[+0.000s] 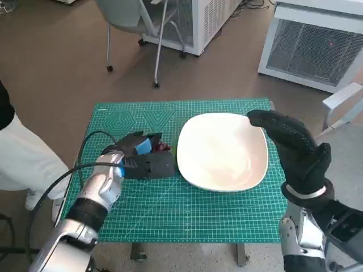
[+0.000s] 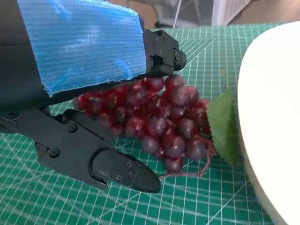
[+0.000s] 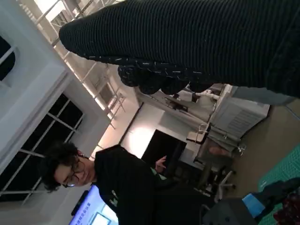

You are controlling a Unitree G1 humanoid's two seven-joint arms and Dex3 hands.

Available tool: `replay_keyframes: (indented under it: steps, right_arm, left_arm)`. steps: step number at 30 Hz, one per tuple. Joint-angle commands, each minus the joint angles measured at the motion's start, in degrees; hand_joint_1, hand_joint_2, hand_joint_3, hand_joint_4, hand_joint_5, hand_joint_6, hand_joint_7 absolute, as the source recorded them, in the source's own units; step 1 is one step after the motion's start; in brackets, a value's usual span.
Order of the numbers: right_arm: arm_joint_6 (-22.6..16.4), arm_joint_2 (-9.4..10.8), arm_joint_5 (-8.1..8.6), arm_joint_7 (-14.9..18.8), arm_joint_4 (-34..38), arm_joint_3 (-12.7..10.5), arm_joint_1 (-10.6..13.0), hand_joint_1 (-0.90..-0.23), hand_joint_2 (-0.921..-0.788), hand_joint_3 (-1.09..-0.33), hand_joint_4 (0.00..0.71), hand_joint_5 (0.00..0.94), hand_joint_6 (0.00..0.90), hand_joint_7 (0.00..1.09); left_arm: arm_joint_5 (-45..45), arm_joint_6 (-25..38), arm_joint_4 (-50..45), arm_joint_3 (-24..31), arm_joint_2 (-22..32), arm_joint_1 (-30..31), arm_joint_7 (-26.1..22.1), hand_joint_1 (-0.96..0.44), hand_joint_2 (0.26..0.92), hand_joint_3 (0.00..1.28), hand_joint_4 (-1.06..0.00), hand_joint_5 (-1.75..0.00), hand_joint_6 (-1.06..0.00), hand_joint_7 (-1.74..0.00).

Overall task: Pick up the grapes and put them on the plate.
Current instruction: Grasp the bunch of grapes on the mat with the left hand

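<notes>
A bunch of dark red grapes (image 2: 159, 119) with a green leaf (image 2: 225, 126) lies on the green mat, just left of the white plate (image 1: 224, 150). In the head view only a bit of the grapes (image 1: 164, 147) shows past my left hand (image 1: 144, 157). That hand (image 2: 84, 75) sits over the bunch: its upper fingers (image 2: 161, 51) lie across the top and its thumb (image 2: 117, 166) reaches along the mat beside the bunch, with a gap between them. My right hand (image 1: 295, 148) hovers above the plate's right rim, fingers stretched out, holding nothing.
The green cutting mat (image 1: 170, 209) covers the small table. A person in white (image 1: 22, 153) is at the left edge, and another person (image 3: 117, 183) shows in the right wrist view. A chair (image 1: 136, 28) and white cabinets (image 1: 312, 45) stand beyond the table.
</notes>
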Motion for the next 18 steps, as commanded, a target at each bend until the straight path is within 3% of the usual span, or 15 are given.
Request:
replay_keyframes:
  steps: [1, 18]
  right_arm:
    - [0.0, -0.2, -0.2, 0.5, 1.2, -0.1, 0.0, -0.666, -0.921, -0.648, 0.282, 0.001, 0.264, 0.07]
    - [-0.6, -0.6, -0.48, 0.5, 1.7, -0.2, -0.3, -0.652, -0.921, -0.65, 0.283, 0.0, 0.266, 0.06]
  left_arm:
    - [0.9, -2.0, 4.0, -1.5, -1.2, -2.2, 2.7, -0.39, 0.737, 0.0, -0.05, -0.01, -0.19, -0.01]
    - [1.7, -4.4, 10.9, -4.4, -2.8, -3.9, 6.8, -0.37, 0.736, 0.0, -0.11, -0.01, -0.28, -0.02]
